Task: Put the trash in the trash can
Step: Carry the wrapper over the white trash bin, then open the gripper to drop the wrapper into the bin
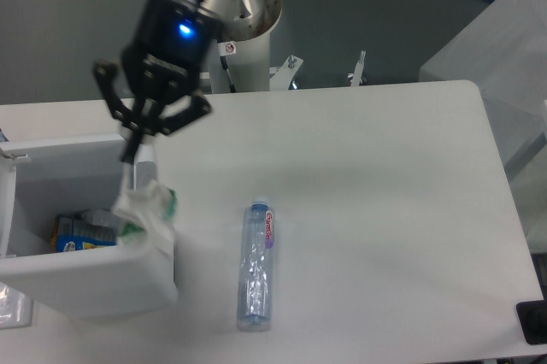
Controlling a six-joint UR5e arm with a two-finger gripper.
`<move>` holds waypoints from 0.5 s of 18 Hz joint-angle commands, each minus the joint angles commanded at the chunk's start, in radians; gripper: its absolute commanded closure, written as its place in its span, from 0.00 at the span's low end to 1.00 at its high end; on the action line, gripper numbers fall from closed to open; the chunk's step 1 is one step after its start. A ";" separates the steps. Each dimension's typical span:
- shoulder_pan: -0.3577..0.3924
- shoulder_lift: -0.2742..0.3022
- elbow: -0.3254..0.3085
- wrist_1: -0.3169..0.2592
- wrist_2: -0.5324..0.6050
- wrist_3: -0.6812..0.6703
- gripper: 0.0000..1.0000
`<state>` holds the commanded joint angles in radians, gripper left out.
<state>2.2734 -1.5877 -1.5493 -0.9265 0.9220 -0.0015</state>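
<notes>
My gripper [131, 152] is shut on the crumpled whitish wrapper with green bits [145, 208]. It holds the wrapper in the air over the right rim of the white trash can [51, 274], at the left. The wrapper hangs below the fingertips, against the can's right wall. The clear plastic bottle with the pink label [255, 264] lies on the table to the right of the can, pointing toward my base.
The can holds a yellow and blue packet [79, 234] and other wrappers. The robot's base column [244, 31] stands at the table's back edge. A dark object [532, 321] sits at the bottom right corner.
</notes>
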 joint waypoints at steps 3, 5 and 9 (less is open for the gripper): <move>-0.054 0.002 -0.057 0.006 0.001 0.006 1.00; -0.055 -0.008 -0.069 0.006 0.001 0.012 1.00; -0.061 -0.018 -0.091 0.008 0.001 0.014 0.95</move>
<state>2.2120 -1.6061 -1.6398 -0.9188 0.9235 0.0123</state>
